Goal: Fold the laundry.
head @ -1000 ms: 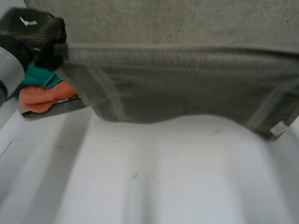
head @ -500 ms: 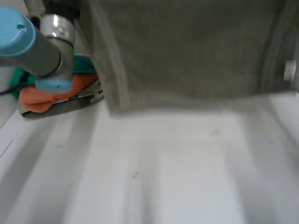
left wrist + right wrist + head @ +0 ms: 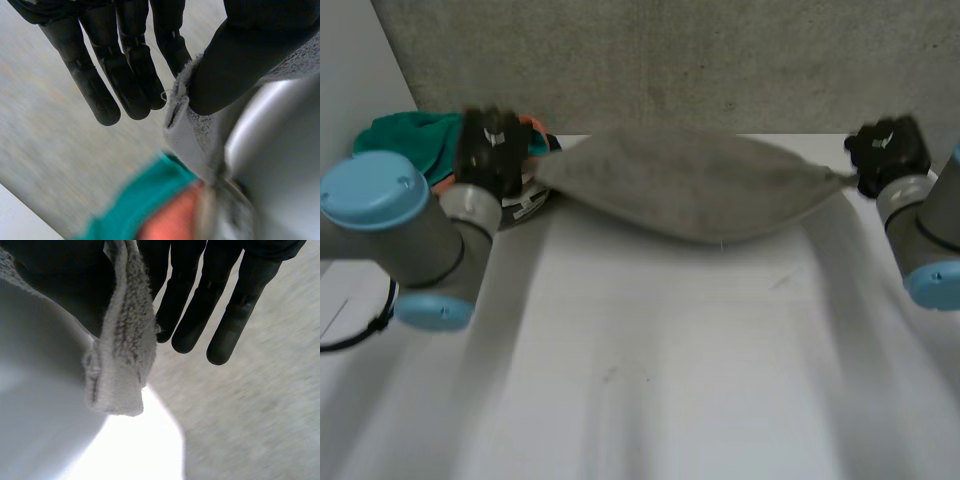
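A grey towel (image 3: 690, 185) hangs stretched between my two hands over the far part of the white table (image 3: 650, 370), sagging in the middle. My left hand (image 3: 490, 155) holds its left end, my right hand (image 3: 887, 150) its right end. In the left wrist view the thumb (image 3: 235, 65) pinches a towel corner (image 3: 190, 135) while the fingers (image 3: 130, 60) stay nearly straight. In the right wrist view a hemmed corner (image 3: 120, 355) hangs from the pinch of my right hand (image 3: 200, 305).
A pile of teal and orange clothes (image 3: 405, 135) lies at the table's back left, right behind my left hand; it is also under the left hand (image 3: 150, 205). A grey wall (image 3: 670, 60) rises behind the table.
The towel hung high and close, covering the upper view. Both hands have swung it forward and down to the far side of the table, and the right arm has come into sight.
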Robot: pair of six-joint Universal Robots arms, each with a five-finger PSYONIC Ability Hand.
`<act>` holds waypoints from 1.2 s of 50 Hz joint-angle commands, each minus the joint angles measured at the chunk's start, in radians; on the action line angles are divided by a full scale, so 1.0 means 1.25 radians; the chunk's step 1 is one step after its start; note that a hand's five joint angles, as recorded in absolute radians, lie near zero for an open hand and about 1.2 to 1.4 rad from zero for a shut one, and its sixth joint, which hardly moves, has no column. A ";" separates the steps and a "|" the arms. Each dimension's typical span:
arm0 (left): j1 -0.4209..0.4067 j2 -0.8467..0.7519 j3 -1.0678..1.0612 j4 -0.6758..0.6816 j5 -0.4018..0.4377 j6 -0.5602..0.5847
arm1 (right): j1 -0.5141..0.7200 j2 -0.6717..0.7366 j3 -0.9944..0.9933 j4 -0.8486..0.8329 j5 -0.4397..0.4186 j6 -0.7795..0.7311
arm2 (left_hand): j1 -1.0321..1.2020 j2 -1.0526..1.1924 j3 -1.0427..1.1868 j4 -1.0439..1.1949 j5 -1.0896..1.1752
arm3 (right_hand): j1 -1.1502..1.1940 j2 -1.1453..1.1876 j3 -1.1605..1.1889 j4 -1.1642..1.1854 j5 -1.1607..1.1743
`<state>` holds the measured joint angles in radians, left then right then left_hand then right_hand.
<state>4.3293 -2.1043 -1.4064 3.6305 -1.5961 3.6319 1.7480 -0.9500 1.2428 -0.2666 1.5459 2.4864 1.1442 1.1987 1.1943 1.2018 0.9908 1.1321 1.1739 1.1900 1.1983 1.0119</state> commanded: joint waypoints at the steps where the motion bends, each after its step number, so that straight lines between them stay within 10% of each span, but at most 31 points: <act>1: -0.008 0.096 -0.131 -0.198 -0.003 0.005 | -0.007 -0.006 0.055 0.159 -0.001 -0.030 | 0.202 0.158 0.162 0.156 0.185 | 0.211 0.178 0.165 0.158 0.168; 13: -0.031 0.410 -0.325 -0.664 -0.001 0.159 | -0.160 -0.295 0.336 0.530 -0.012 -0.406 | 0.202 0.158 0.162 0.156 0.185 | 0.211 0.178 0.165 0.158 0.168; 43: -0.056 -0.171 0.200 -0.292 -0.115 0.153 | -0.077 0.098 0.008 -0.021 -0.018 -0.259 | 0.202 0.158 0.162 0.156 0.185 | 0.154 0.121 0.108 0.101 0.111; 44: -0.060 -0.177 0.207 -0.277 -0.111 0.150 | -0.074 0.114 -0.012 -0.045 -0.011 -0.256 | -0.093 -0.137 -0.133 -0.139 -0.110 | -0.349 -0.382 -0.395 -0.402 -0.392; 46: -0.065 -0.178 0.208 -0.251 -0.106 0.151 | -0.073 0.126 -0.026 -0.062 -0.003 -0.248 | -0.769 -0.813 -0.810 -0.816 -0.786 | -0.766 -0.799 -0.812 -0.819 -0.810; 60: -0.078 -0.037 0.067 -0.142 -0.100 0.137 | -0.169 -0.028 0.062 0.198 -0.090 -0.069 | -0.776 -0.819 -0.816 -0.822 -0.793 | -0.766 -0.799 -0.812 -0.819 -0.810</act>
<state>4.2209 -2.2524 -1.2153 3.4510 -1.7224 3.8079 1.6234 -0.8810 1.2366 -0.2417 1.5370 2.3521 0.1882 0.2061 0.2112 0.2025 0.0489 0.2275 0.2105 0.2115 0.2100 0.0464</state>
